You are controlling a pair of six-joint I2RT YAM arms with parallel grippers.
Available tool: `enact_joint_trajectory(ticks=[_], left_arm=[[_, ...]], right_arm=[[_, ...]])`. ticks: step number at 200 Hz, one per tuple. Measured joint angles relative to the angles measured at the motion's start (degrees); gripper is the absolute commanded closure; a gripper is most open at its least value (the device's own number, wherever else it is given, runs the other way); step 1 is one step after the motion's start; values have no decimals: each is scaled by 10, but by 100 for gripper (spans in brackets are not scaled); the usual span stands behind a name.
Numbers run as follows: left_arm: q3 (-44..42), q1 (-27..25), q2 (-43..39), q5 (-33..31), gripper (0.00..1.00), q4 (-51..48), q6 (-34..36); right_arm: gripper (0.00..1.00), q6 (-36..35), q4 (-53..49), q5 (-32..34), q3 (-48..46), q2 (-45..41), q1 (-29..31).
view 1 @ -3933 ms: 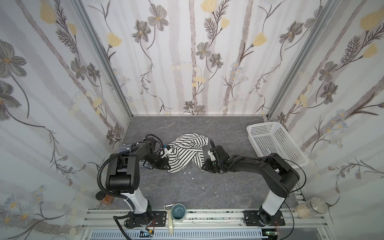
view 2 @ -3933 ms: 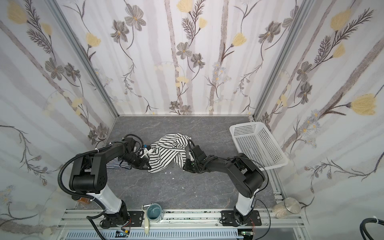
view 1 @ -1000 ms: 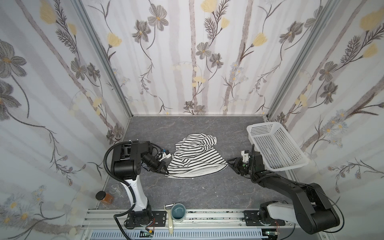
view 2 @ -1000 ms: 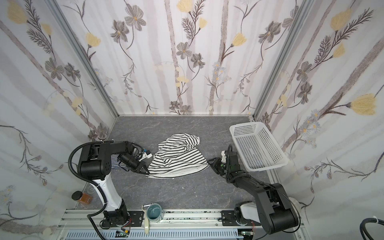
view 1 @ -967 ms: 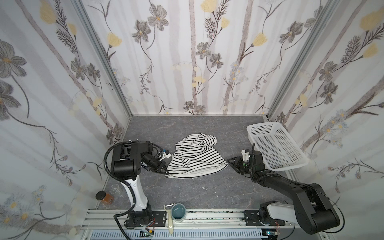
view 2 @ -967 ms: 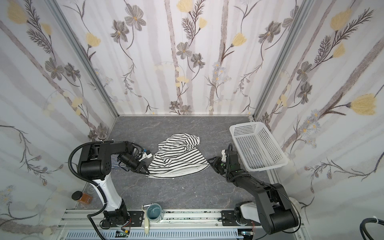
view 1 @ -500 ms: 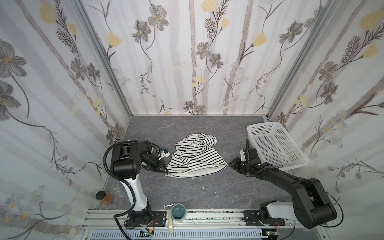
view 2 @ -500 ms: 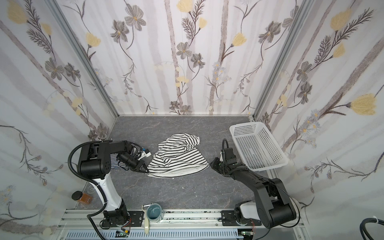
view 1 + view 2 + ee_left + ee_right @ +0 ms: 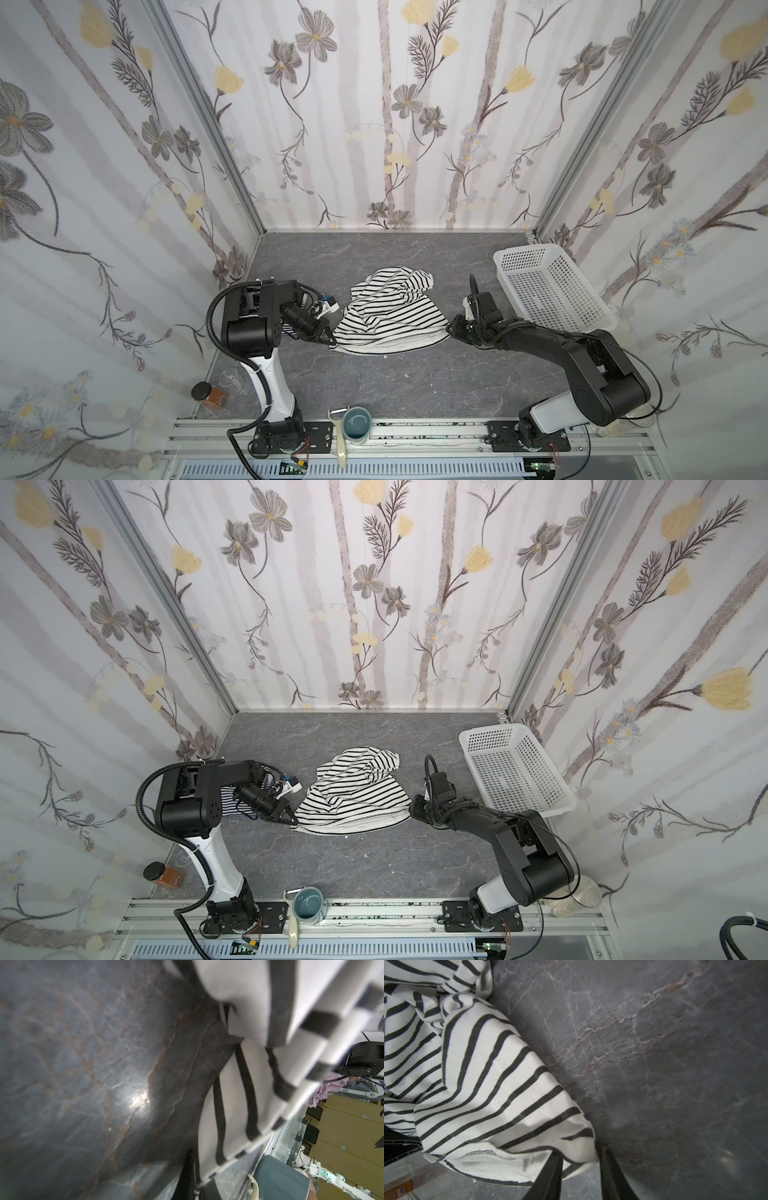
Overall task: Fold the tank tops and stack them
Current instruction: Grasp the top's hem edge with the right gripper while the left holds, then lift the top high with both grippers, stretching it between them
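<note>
The wide-striped tank top (image 9: pixel 388 320) is seen crumpled at the centre of the table (image 9: pixel 374 382), with its hem spread toward 6 o'clock. Its hem corner at 8 o'clock is pinched in the closed left gripper (image 9: pixel 328 338), which is held low against the tabletop. At the 4 o'clock corner the right gripper (image 9: pixel 451 332) is found with its jaws parted. In the right wrist view that corner is framed between the two fingers (image 9: pixel 550 1176) without being clamped, and bare table is seen in the gap. The fine-striped tank top (image 9: pixel 232 802) is largely hidden under the left arm at 9 o'clock. A white basket (image 9: pixel 523 252) is set at 2 o'clock, beside the wall.
</note>
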Motion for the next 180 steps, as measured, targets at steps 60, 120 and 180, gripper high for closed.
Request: enact_joint_trajectory(ticks=[60, 120, 180], left_arm=[[0, 9, 0, 0, 100, 0, -2], [6, 14, 0, 0, 100, 1, -4], [10, 14, -1, 2, 100, 2, -10]], right_arm=[[73, -30, -18, 36, 30, 21, 2], [72, -65, -71, 68, 33, 2, 8], [73, -65, -45, 70, 50, 31, 31]])
